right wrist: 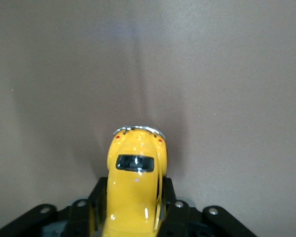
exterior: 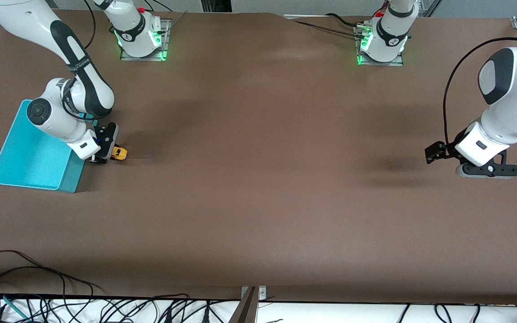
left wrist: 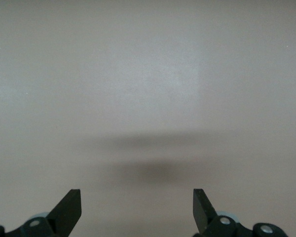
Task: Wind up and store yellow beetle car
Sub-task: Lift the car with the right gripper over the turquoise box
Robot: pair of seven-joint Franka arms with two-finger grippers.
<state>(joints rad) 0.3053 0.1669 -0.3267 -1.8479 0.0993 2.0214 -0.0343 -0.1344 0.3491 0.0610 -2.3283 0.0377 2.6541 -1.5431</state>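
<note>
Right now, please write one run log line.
right gripper: shut on yellow beetle car beside teal bin | left gripper: open, waiting

A robotics lab: 2 Franka arms (exterior: 74,58) bolted to a brown table (exterior: 258,202), loose cables (exterior: 61,305)

The yellow beetle car (right wrist: 135,185) has a glossy yellow body, a dark rear window, a silver bumper and two small red tail lights. The right end effector (right wrist: 133,210) is black, as is the left end effector (left wrist: 137,212). The bin (exterior: 34,157) is plain turquoise. The counter (exterior: 258,202) is uniform matte brown. Both arms are white with black joints, and their bases glow green.
</note>
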